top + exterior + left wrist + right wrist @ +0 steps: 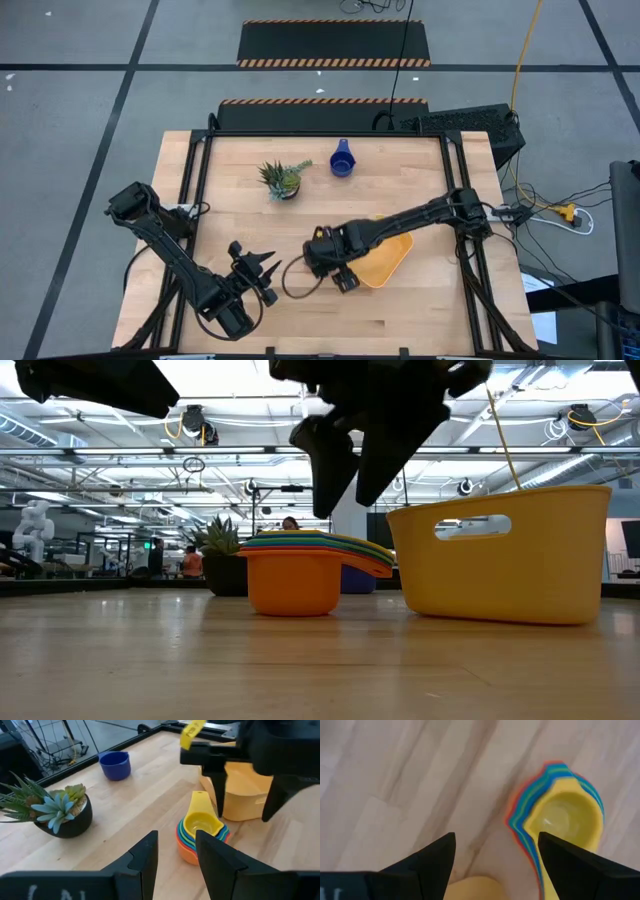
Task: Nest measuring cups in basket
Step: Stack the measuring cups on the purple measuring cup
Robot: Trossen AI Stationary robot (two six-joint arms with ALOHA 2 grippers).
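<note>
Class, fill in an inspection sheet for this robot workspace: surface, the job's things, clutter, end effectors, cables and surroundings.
Surface: light wooden table; nothing spilled seen.
Job's things: nested stack of plastic measuring cups, with the yellow one on top, stands on the table beside the shallow orange-yellow plastic basket, not in it. A lone dark blue round cup sits towards the far edge.
Clutter: small spiky green potted plant.
End effectors: right end effector is open above the stack. Left end effector is open, off to the side, facing the stack.
Cables: yellow cable on the floor beyond the table.
Surroundings: grey floor, hazard-striped black mats.
</note>
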